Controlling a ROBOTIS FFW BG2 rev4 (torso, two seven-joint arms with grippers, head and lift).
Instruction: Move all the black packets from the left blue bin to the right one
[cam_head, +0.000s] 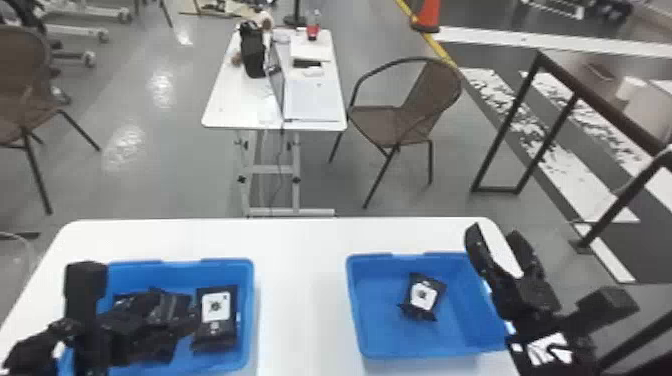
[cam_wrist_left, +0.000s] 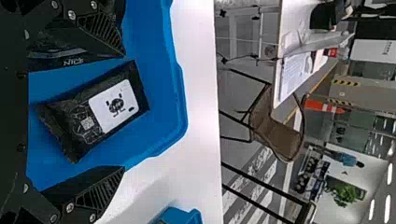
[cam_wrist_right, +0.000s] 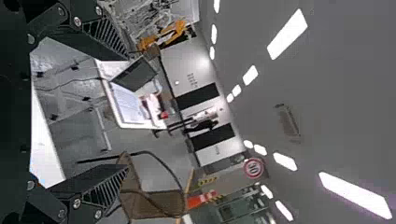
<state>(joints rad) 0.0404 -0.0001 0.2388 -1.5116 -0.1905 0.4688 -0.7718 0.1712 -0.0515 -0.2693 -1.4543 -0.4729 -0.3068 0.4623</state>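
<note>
In the head view my left gripper is over the left side of the left blue bin, partly covering a heap of black packets. A separate black packet with a white label lies at that bin's right end. The left wrist view has my left gripper open, with a labelled packet lying in the bin between its spread fingers. One black packet rests in the right blue bin. My right gripper is moving at that bin's right side, raised; its fingers are apart, holding nothing.
Both bins stand on a white table with bare tabletop between them. Beyond its far edge are another white table with a laptop, a brown chair and a dark metal frame at the right.
</note>
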